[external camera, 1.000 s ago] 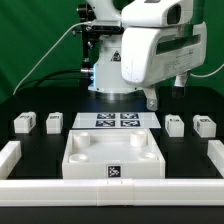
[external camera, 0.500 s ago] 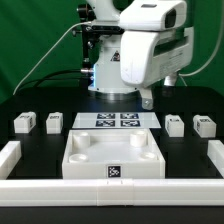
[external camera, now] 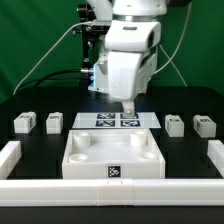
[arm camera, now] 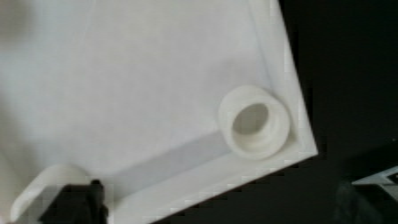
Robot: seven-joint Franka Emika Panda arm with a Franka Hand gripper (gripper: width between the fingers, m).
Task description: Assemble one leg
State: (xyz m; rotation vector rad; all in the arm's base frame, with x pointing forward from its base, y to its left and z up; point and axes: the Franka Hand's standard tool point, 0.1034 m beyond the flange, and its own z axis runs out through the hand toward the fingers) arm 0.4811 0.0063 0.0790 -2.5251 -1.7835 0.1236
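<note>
Since the earlier frames the arm (external camera: 125,60) has swung toward the exterior view's left. Its gripper (external camera: 128,110) now hangs in line with the middle of the marker board (external camera: 117,121) instead of beyond that board's right end. We see the arm's white body standing upright with the wrist pointing straight down, and its upper part is cut off by the picture edge. The tabletop (external camera: 112,150) lies just in front of the marker board, sockets upward. All four legs rest on the black table, well apart from the gripper. The outer left leg (external camera: 24,123) and inner left leg (external camera: 54,122) lie on the exterior view's left, and the inner right leg (external camera: 175,124) and outer right leg (external camera: 204,125) on its right. In the wrist view the tabletop fills most of the picture, blurred, with one round corner socket (arm camera: 254,120) near its edge. One dark fingertip (arm camera: 71,200) shows at one margin and only a sliver of the other at the opposite margin, so we read the fingers as spread wide with nothing between them. In the exterior view they merge into one narrow shape.
</note>
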